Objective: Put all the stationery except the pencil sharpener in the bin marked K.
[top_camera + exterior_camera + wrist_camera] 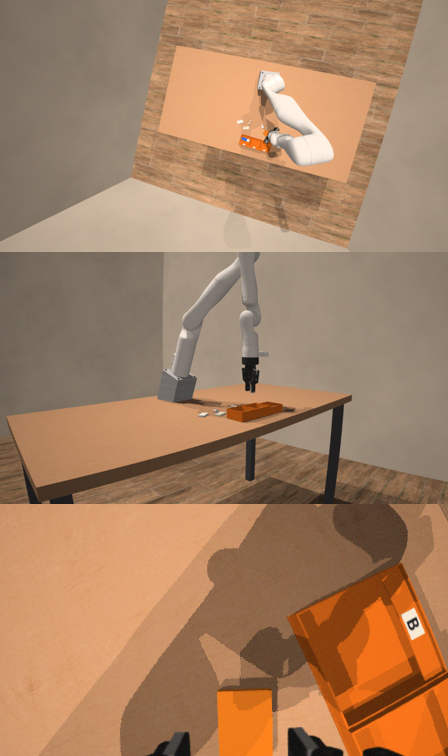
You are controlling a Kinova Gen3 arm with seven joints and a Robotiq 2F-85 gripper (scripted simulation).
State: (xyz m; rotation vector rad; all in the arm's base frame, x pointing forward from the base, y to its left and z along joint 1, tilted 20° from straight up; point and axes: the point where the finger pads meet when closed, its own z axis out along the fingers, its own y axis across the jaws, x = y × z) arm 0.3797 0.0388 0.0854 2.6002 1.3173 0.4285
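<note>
Hanging partway open with nothing between them, the gripper [251, 387] fingers point straight down. In the wrist view both dark fingertips peek in at the bottom edge, and a flat orange block [245, 720] lies on the table in line with the gap, well below them.

Just right of that block in the wrist view is the end compartment of the orange bin tray [365, 649], the one with a white label reading B [412, 624]. It looks bare inside. From above, the tray [254, 143] is a long three-section strip near the front edge of the table, and the far-left section has a blue and white eraser [245, 139] sitting in it. I can't read that section's label from up there.

A few small white bits are scattered on the table just left of and behind the tray: two domino-looking tiles [240, 121] [245, 127], a little bolt-like piece [249, 122] and one more tiny white thing [262, 126] too small to identify.

The white arm [294, 125] bends in a big elbow from its grey base block [175, 389] at the back of the table. The table [109, 436] is a plain light-brown slab on dark legs [334, 452], with the arm's shadows thrown over it around the tray. The floor is wood plank [282, 28] and the walls are flat beige-grey [360, 330].
</note>
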